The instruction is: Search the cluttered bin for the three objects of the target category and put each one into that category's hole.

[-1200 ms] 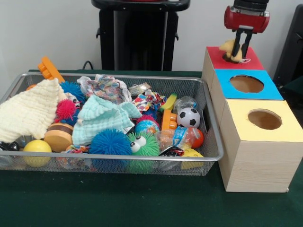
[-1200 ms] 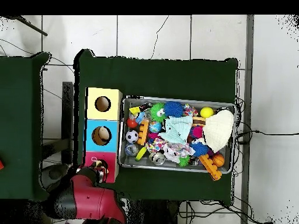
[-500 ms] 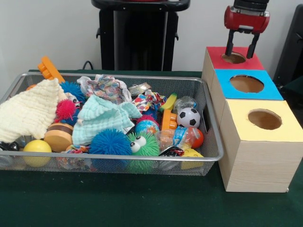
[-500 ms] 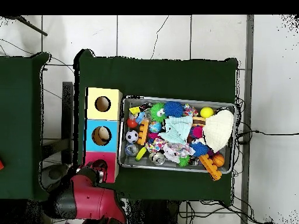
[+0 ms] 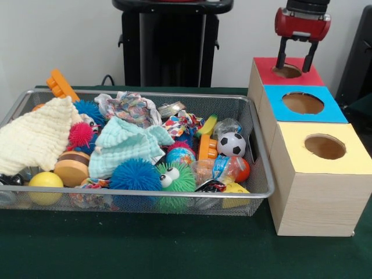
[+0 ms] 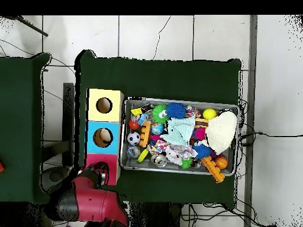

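Bin [image 5: 256,148]: wire mesh, on the green table [image 5: 174,250], crammed with toys and cloths.
Red hole [image 5: 287,71]: farthest box top, beside the blue hole [image 5: 303,103] and yellow hole [image 5: 325,146].
Gripper [image 5: 296,60]: hung just above the red hole, fingers spread apart, nothing between them.
Soccer ball [image 5: 231,144]: lay near the bin's box-side wall.

red arm [image 6: 89,201] w/ black joints, gripper [image 5: 296,55] w/ black fingers [image 5: 282,53]
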`<action>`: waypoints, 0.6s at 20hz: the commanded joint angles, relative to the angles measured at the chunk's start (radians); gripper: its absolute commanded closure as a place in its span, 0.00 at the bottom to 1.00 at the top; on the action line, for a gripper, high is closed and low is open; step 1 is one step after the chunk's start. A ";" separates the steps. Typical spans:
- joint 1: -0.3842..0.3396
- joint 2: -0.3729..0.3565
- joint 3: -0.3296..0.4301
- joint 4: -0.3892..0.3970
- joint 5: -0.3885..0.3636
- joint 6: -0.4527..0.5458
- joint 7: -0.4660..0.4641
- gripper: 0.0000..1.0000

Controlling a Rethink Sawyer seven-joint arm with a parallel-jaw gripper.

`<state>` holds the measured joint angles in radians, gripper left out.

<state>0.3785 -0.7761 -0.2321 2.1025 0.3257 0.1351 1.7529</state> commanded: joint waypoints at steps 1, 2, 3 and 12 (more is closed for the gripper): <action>-0.109 -0.006 0.118 0.012 -0.012 -0.011 0.160 0.00; -0.133 -0.016 0.127 0.013 -0.020 0.001 0.142 0.00; -0.152 -0.029 0.129 0.009 -0.029 0.024 0.121 0.00; -0.304 -0.095 0.101 -0.112 -0.096 0.250 -0.007 0.00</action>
<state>0.1729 -0.8303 -0.1835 2.0945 0.3020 0.1756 1.7529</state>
